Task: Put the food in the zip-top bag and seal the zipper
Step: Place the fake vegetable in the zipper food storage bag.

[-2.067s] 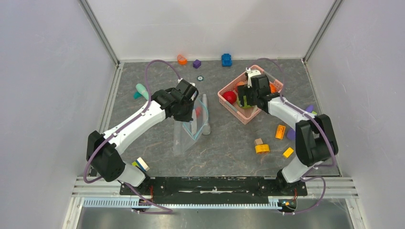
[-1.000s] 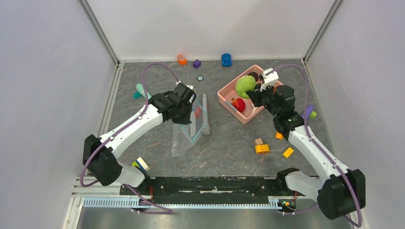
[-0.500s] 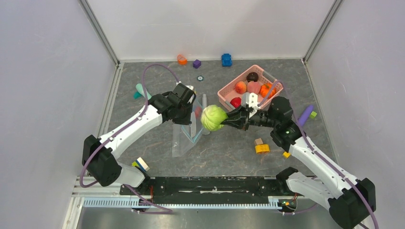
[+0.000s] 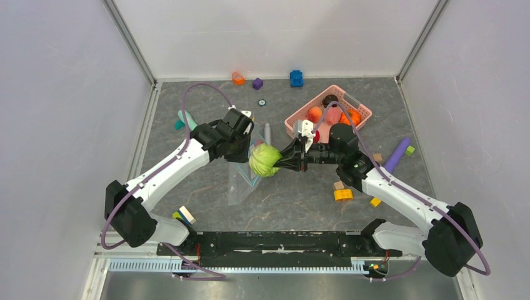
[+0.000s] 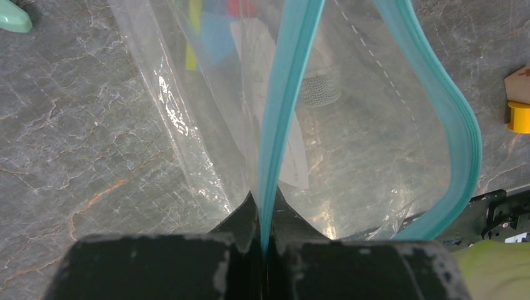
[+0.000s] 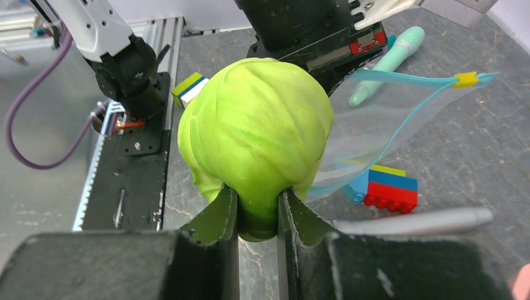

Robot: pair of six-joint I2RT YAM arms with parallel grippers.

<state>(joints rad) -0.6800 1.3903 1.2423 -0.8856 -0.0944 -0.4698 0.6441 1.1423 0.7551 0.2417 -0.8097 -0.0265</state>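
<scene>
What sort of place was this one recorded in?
Probably a robotics lab test cell, not a kitchen: plain white walls box in a grey stone-pattern tabletop, both arms are bolted to a black rail, and the props are toy food in a pink basket plus scattered building blocks.

zip-top bag (image 5: 206,125): clear thin plastic film, glossy, crinkled
zipper (image 5: 287,94): teal plastic strip, smooth, matt
green ball (image 6: 256,125): matt, ribbed leaf texture, rubbery plastic look
tabletop (image 5: 75,144): grey marble pattern, matt
left tool (image 5: 262,215): black matt plastic, edges scuffed pale
</scene>
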